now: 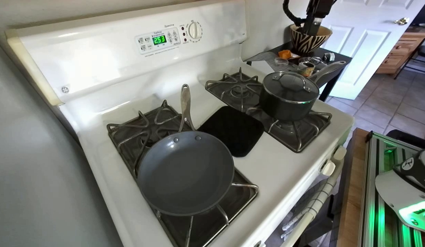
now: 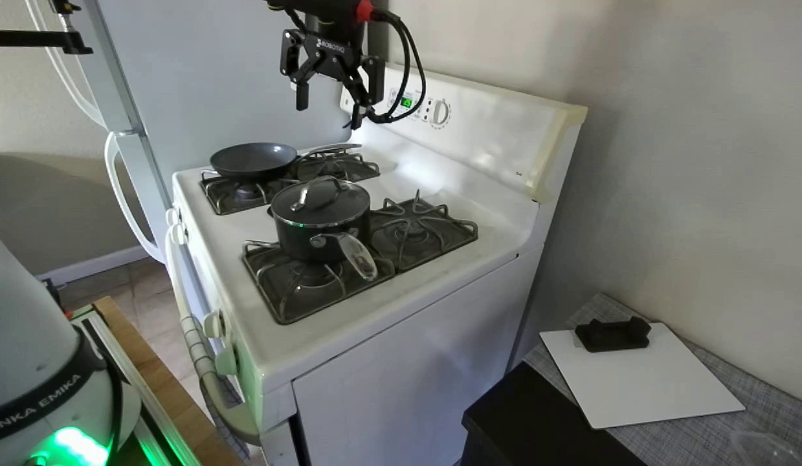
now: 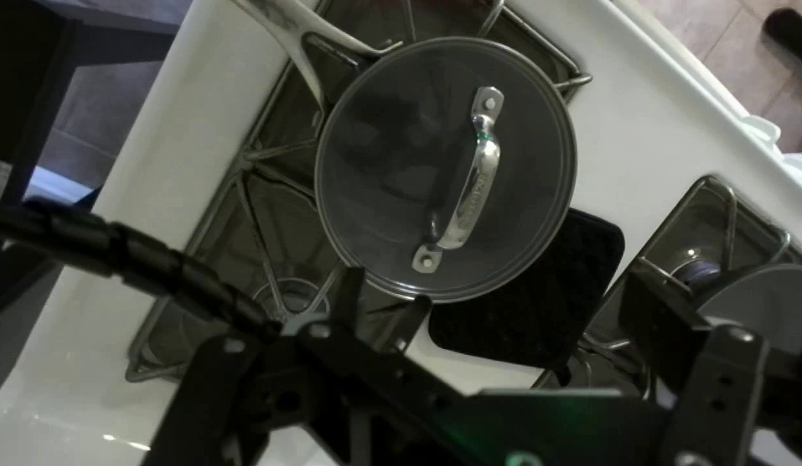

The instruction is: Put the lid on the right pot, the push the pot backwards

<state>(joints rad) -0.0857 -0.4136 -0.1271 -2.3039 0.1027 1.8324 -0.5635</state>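
The lid [image 1: 284,87], dark glass with a metal rim and an arched metal handle, lies on the right pot [image 1: 284,108] and appears seated around its whole rim. This dark grey saucepan stands upright on the front grate of the stove's right side in both exterior views. Its long handle [image 2: 355,255] points outward past the stove's side. High over the stove my gripper [image 2: 329,116] hangs open, apart from pot and lid, nothing between its fingers. In the wrist view the lid [image 3: 388,162] shows beyond the spread fingers of the gripper [image 3: 523,298], covering most of the pot.
A wide frying pan [image 1: 188,171] sits on the front left burner. Between the burners lies a black square mat [image 1: 233,132]. Behind the pot is the rear grate [image 2: 417,233], then the upright control panel [image 2: 478,136]. A side table holds a patterned bowl [image 1: 310,43].
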